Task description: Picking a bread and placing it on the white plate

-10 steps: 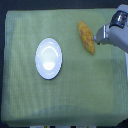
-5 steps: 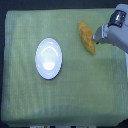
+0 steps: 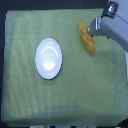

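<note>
The bread (image 3: 85, 39), a golden-orange oval loaf, lies on the green cloth at the upper right of the exterior view, slanting from upper left to lower right. My grey gripper (image 3: 91, 31) comes in from the exterior view's right, and its tip overlaps the loaf's upper right side. The fingers are too blurred to show whether they are open or closed on the loaf. The white plate (image 3: 49, 58) is oval and glossy with nothing on it. It sits left of centre, well apart from the bread and the gripper.
A green cloth (image 3: 30, 100) covers the whole table top. The arm's grey body (image 3: 114, 27) fills the upper right corner. The table's left edge (image 3: 123, 80) borders a dark floor.
The gripper has moved toward the exterior view's left and slightly up, from beside the bread to over its right side. Bread and plate have not moved.
</note>
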